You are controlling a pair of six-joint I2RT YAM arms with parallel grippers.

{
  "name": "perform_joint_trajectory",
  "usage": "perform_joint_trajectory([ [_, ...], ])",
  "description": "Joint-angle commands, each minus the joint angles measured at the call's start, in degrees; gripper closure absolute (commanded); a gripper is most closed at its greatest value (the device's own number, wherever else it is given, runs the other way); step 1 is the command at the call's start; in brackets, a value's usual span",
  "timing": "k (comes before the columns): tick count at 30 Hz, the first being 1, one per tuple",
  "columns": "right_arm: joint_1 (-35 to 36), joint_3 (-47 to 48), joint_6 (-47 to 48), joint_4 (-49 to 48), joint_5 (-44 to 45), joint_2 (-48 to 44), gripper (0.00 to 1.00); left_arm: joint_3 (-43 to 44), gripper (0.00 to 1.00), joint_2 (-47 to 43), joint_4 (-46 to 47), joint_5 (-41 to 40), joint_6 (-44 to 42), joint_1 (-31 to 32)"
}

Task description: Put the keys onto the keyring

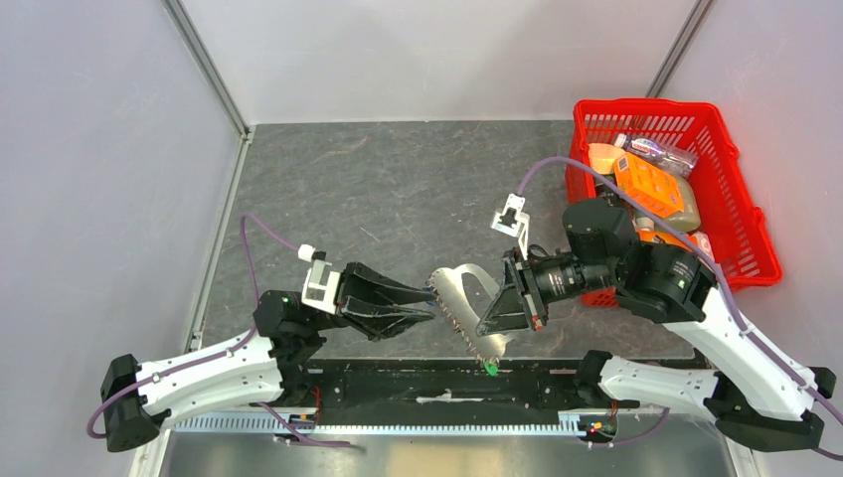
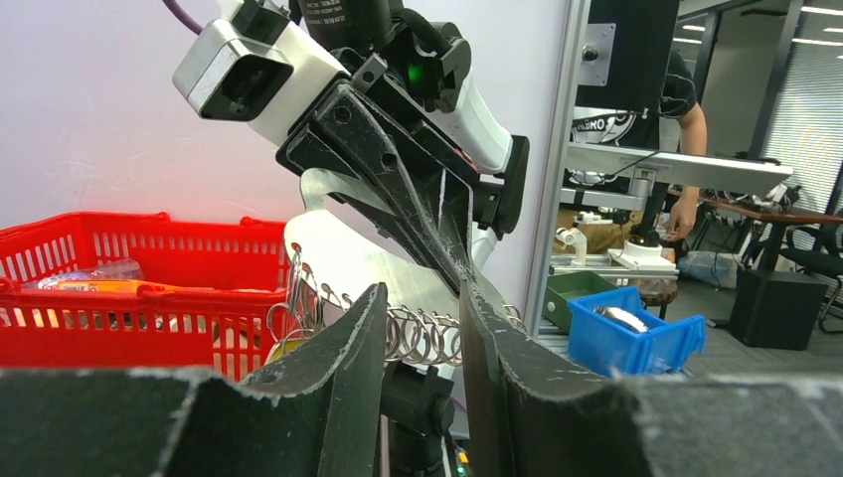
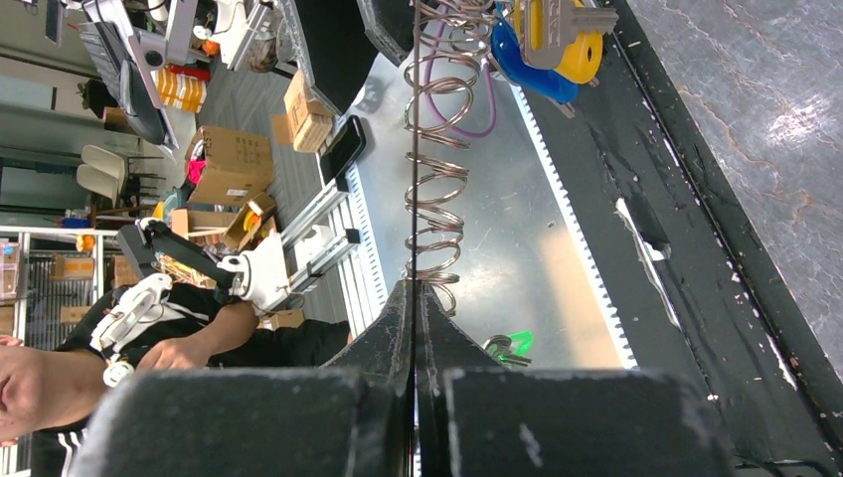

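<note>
**Step in hand.** The keyring (image 1: 465, 298) is held clear of the table (image 1: 398, 189) between the two arms, presented for threading. The right gripper (image 3: 415, 288) is closed tight on the thin edge of the ring's flat metal loop, so the ring stands edge-on in that wrist view. The left gripper (image 2: 422, 293) faces it from the other side. Its jaws stand apart, and nothing is seen clamped between them. The wire coil (image 2: 422, 336) runs across just beyond its fingertips.

**Location of task items.** The keys (image 3: 547, 40) sit at the end of the coil farthest from the right fingers, with a blue cap and a yellow cap showing. I cannot tell whether they are already threaded on or only lie against the ring. The green tag (image 1: 489, 369) hangs at the near end, over the black base rail.

**Next move, as judged.** The left arm needs a firm pinch on one key head. The key's hole must then be lined up with the ring's opening while the right arm keeps the ring steady.

**Materials and shapes.**
- Keyring: a bright, smooth flat band bent into a loop, bordered by springy wire turns that are likely to snag.
- Keys: silver blades with rounded, glossy plastic caps.
- Table: grey and stone-veined.
- Basket (image 1: 596, 107): red plastic lattice, standing well apart on the right.
</note>
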State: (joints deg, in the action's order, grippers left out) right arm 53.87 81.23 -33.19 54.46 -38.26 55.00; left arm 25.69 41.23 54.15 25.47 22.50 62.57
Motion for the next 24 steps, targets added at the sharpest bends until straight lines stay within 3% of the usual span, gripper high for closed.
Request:
perform_joint_trajectory([
  [1,-0.10,0.24,0.24,-3.30,-0.24,-1.39,1.00,1.37,0.60,-0.09,1.23,-2.11,-1.18,0.27],
  [24,-0.08,0.16,0.17,-3.40,0.18,-1.63,1.00,-0.39,0.60,0.40,0.87,-3.85,-1.15,0.27],
])
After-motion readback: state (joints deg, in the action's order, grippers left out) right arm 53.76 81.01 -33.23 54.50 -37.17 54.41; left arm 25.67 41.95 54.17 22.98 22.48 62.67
